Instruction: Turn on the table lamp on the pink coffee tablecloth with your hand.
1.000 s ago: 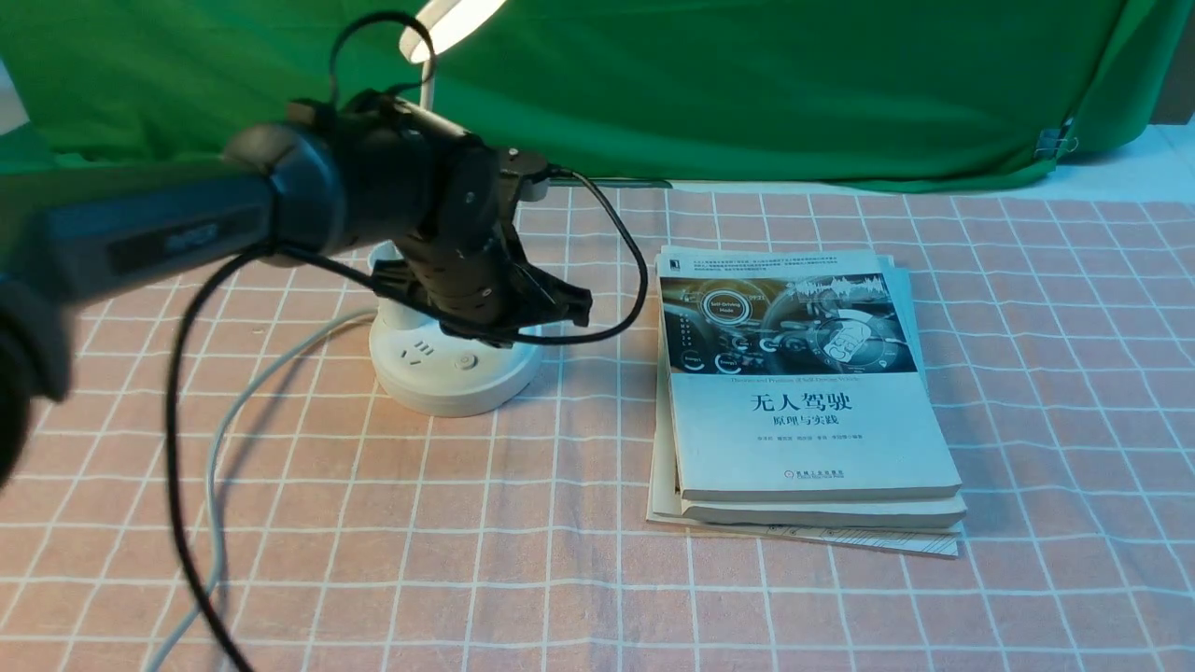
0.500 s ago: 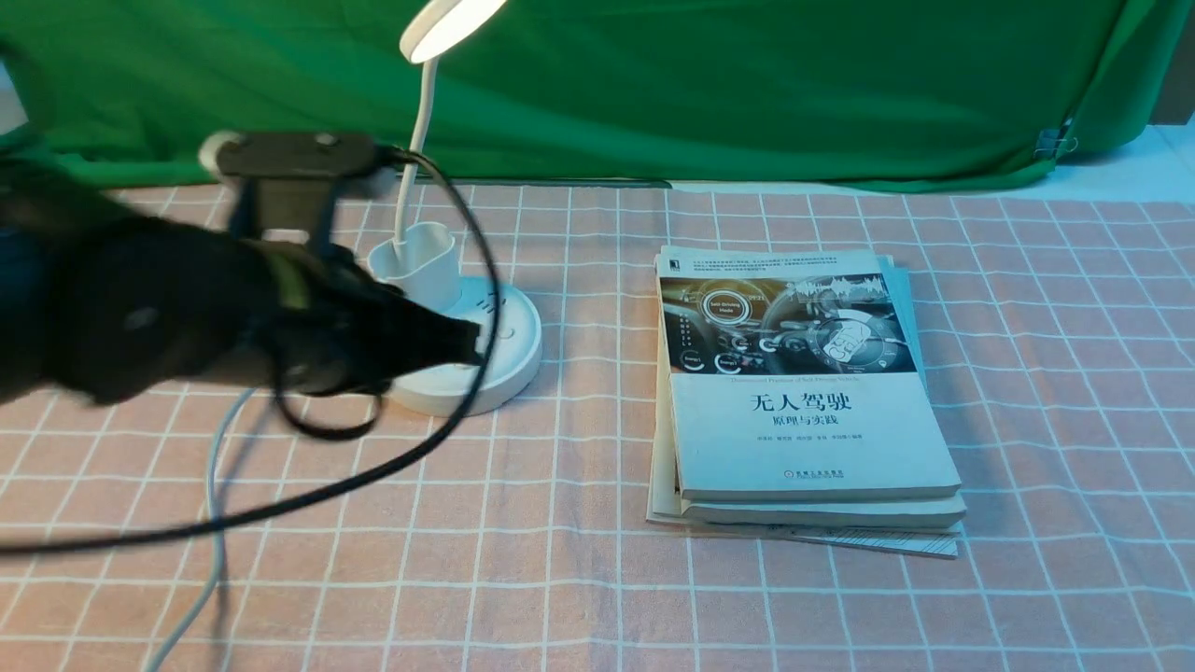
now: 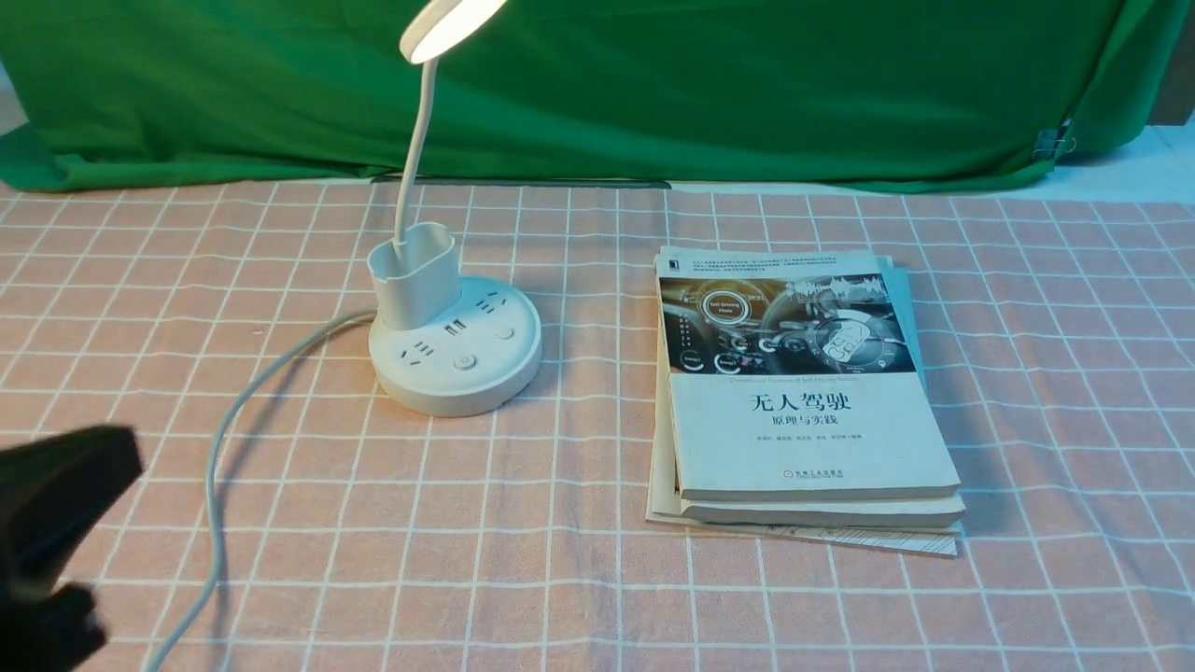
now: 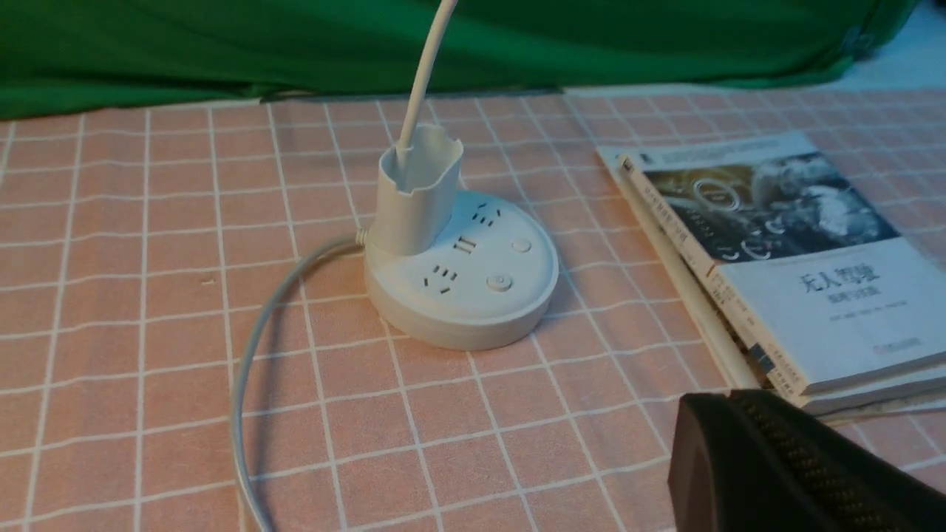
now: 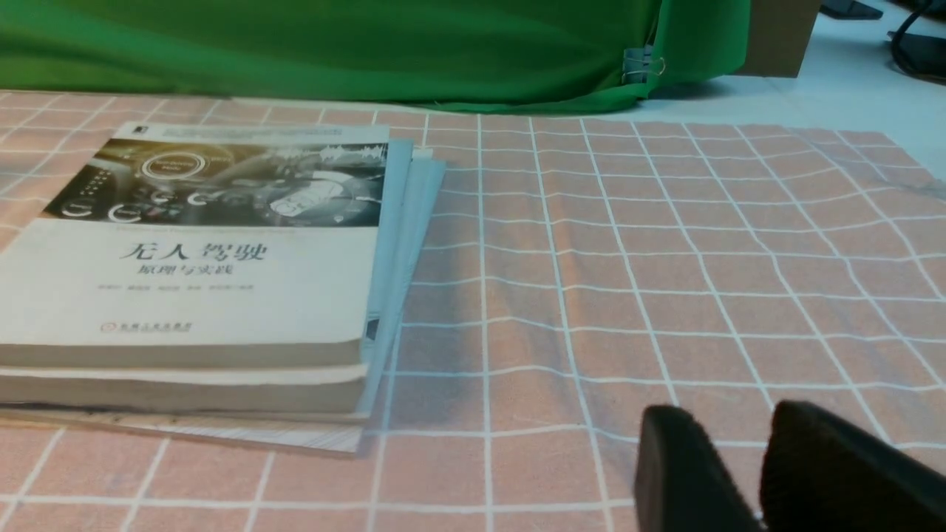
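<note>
The white table lamp (image 3: pixel 455 350) stands on the pink coffee tablecloth (image 3: pixel 523 523), left of centre. Its oval head (image 3: pixel 448 23) glows bright at the top edge. The round base shows sockets and a button (image 3: pixel 464 362). The lamp also shows in the left wrist view (image 4: pixel 462 277). My left gripper (image 3: pixel 93 467) is a blurred black shape at the lower left, well clear of the lamp. In its wrist view the gripper (image 4: pixel 728 399) has its jaws pressed together and empty. My right gripper (image 5: pixel 728 421) hovers low over bare cloth right of the books, fingers slightly apart and empty.
A stack of books (image 3: pixel 803 392) lies right of the lamp and also shows in the right wrist view (image 5: pixel 199 251). The lamp's grey cord (image 3: pixel 219 448) curves from the base to the front left edge. A green cloth backdrop (image 3: pixel 747 84) hangs behind the table.
My left arm has pulled back from over the lamp base to the lower left corner. The lamp base is uncovered. The lamp head glows in all frames.
</note>
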Controlling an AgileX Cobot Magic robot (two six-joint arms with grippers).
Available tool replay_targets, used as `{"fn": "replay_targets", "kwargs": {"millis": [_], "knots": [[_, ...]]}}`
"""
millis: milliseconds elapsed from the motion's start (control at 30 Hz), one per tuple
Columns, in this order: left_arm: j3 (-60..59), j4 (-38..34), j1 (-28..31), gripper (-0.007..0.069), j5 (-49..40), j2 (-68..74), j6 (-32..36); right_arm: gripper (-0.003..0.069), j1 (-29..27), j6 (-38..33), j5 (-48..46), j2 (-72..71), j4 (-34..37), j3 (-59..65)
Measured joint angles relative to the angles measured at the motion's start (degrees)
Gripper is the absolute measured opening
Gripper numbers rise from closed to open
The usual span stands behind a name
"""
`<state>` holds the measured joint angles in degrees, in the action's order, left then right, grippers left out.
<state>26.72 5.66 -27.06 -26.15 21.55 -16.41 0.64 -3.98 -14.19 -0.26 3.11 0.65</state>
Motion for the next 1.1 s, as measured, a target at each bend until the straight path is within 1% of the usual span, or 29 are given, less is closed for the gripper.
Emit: {"fn": "replay_targets", "kwargs": {"millis": [100, 167, 300, 467, 1100], "knots": [[-3.6, -1.5, 0.0, 0.0021, 0.2, -7.3, 0.0, 0.0238, 0.0, 0.0, 0.0, 0.0, 0.0, 0.0], [-6.5, -1.9, 0.0, 0.0021, 2.3, -12.5, 0.9, 0.0238, 0.0, 0.0, 0.0, 0.0, 0.0, 0.0], [-6.8, -1.9, 0.0, 0.0021, 4.4, -15.8, 3.0, 0.0238, 0.0, 0.0, 0.0, 0.0, 0.0, 0.0], [-7.5, -1.9, 0.0, 0.0021, 5.4, -16.6, 4.6, 0.0238, 0.0, 0.0, 0.0, 0.0, 0.0, 0.0], [-7.5, -2.6, 0.0, 0.0021, 5.4, -16.7, 4.7, 0.0238, 0.0, 0.0, 0.0, 0.0, 0.0, 0.0]]}}
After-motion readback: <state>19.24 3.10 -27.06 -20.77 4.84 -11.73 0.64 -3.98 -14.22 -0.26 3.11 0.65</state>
